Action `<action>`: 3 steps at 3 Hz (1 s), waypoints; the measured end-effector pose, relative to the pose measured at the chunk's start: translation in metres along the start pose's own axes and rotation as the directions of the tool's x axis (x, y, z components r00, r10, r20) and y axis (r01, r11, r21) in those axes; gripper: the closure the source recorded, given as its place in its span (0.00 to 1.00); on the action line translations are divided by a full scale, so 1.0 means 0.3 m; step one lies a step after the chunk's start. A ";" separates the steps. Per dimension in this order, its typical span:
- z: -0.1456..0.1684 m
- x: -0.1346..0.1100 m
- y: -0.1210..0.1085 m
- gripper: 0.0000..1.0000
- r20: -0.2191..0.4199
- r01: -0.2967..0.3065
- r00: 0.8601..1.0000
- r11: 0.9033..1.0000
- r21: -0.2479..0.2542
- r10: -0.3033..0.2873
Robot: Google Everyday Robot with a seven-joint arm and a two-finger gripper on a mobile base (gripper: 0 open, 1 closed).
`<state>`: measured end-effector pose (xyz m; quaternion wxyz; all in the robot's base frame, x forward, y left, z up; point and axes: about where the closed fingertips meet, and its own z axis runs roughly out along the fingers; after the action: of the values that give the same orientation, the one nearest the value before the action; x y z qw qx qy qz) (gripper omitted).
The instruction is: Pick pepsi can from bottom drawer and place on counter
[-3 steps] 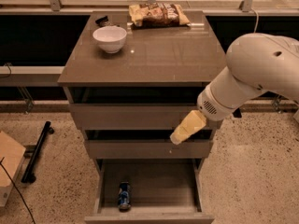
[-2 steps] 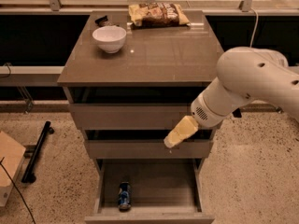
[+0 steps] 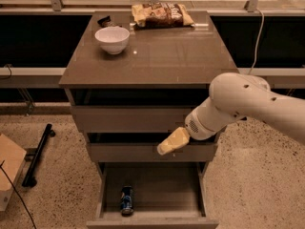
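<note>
The pepsi can [image 3: 127, 200] lies on its side in the open bottom drawer [image 3: 152, 218], near its front left. The gripper [image 3: 167, 146], with yellowish fingers, hangs from the white arm in front of the middle drawer, above the bottom drawer and to the right of the can. It is apart from the can and holds nothing. The counter [image 3: 162, 56] is the glossy grey-brown top of the cabinet.
A white bowl [image 3: 112, 39] stands on the counter's back left, with a small dark object [image 3: 104, 21] behind it. A chip bag [image 3: 161, 14] lies at the counter's back edge. A black bar [image 3: 38, 154] and a cardboard box [image 3: 9, 171] lie on the floor at left.
The arm and gripper have moved left and down, from the right side of the middle drawer front toward its middle. The can has not moved.
</note>
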<state>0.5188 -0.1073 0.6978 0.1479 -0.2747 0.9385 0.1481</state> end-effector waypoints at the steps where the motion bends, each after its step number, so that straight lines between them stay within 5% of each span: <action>1: 0.109 0.001 -0.007 0.00 -0.005 -0.042 0.999 0.999 -0.021 0.042; 3: 0.246 0.013 -0.009 0.00 -0.036 -0.103 0.994 0.994 -0.041 0.102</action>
<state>0.5318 -0.0847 0.6286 0.1182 -0.2318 0.9503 0.1707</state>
